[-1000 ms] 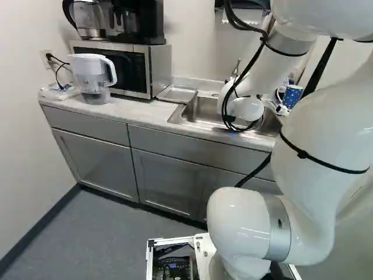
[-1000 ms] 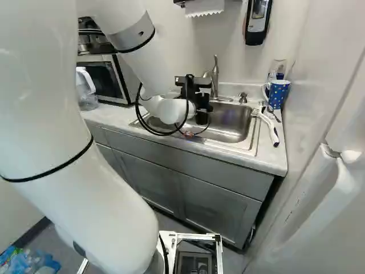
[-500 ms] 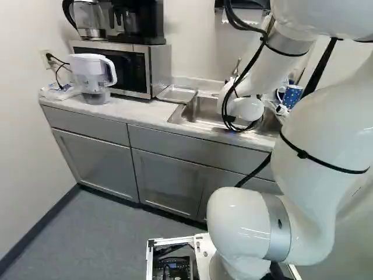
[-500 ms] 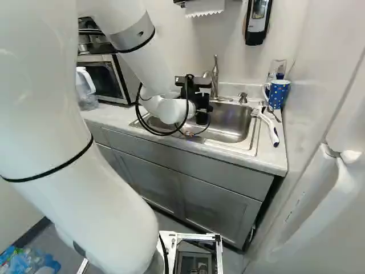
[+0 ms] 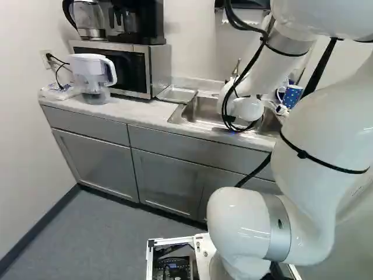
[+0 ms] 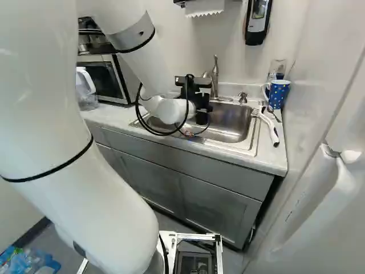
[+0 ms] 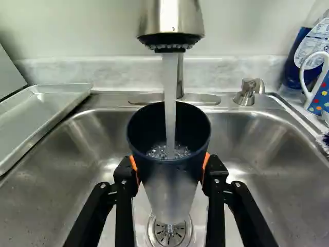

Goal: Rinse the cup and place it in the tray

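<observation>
Faucet head (image 7: 171,23) hung right over the cup (image 7: 172,177), so straight up was blocked; soap pump (image 7: 248,92) stuck up behind the sink (image 7: 267,149); sideways toward the tray (image 7: 43,105) looked passable tbh

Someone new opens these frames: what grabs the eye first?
Likely the water pouring from the faucet into the dark cup, which the orange-padded fingers grip over the sink. Next, the white arm, filling much of both base views. Then the dotted blue mug on the counter at the right of the sink in the right base view.
</observation>
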`<state>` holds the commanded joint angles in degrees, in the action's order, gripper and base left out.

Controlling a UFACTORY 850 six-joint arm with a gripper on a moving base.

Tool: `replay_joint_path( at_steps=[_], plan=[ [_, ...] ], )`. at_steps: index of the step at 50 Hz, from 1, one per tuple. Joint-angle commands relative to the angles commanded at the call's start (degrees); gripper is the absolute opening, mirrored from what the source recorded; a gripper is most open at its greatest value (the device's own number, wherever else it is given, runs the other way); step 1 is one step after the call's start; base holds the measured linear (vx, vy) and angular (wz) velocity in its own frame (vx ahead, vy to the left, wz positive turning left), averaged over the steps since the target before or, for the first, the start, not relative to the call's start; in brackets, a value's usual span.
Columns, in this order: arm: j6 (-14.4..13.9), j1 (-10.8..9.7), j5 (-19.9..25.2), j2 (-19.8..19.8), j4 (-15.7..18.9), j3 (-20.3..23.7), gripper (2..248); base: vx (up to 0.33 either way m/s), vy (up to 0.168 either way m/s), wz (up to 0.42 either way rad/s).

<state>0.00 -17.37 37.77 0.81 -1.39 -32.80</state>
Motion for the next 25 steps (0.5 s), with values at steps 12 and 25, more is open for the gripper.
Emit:
replay_joint_path(
  at_steps=[12, 25],
  plan=[
    [0.0, 0.0, 0.0, 0.0, 0.0, 0.0, 125, 0.0, 0.0, 0.0],
    [0.0, 0.0, 0.0, 0.0, 0.0, 0.0, 125, 0.0, 0.0, 0.0]
  ],
)
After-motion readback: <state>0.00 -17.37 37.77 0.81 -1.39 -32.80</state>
